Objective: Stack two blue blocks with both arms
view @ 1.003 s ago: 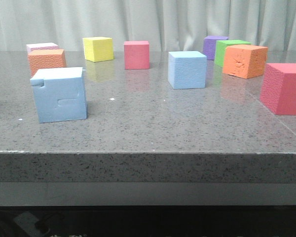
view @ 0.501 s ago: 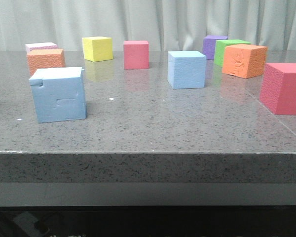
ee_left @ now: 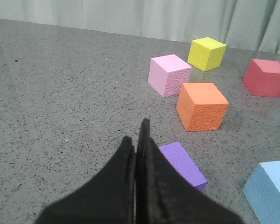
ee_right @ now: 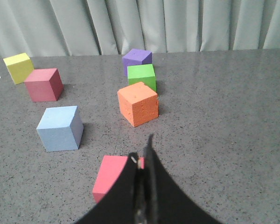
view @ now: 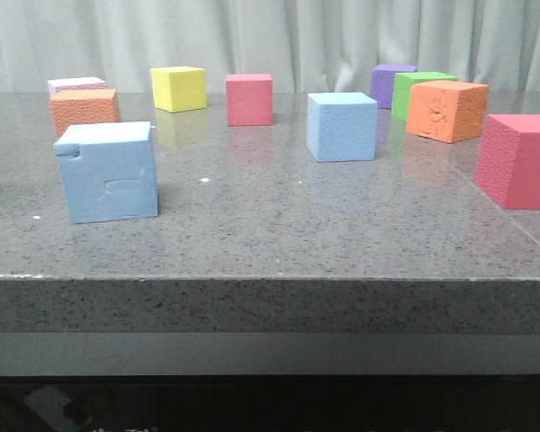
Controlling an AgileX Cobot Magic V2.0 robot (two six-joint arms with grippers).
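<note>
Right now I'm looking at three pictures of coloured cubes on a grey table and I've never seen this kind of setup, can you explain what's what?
This is a two-armed robot. One picture looks forward over the table; the other two come from cameras on each wrist. The black wedges there are the left gripper and right gripper, both closed and holding nothing. Foam cubes lie scattered about. Two are light blue: the notched blue block near the front left, and the plain blue block further back. The rest are orange, red, yellow, pink, green and purple. Nothing is stacked yet.
</note>
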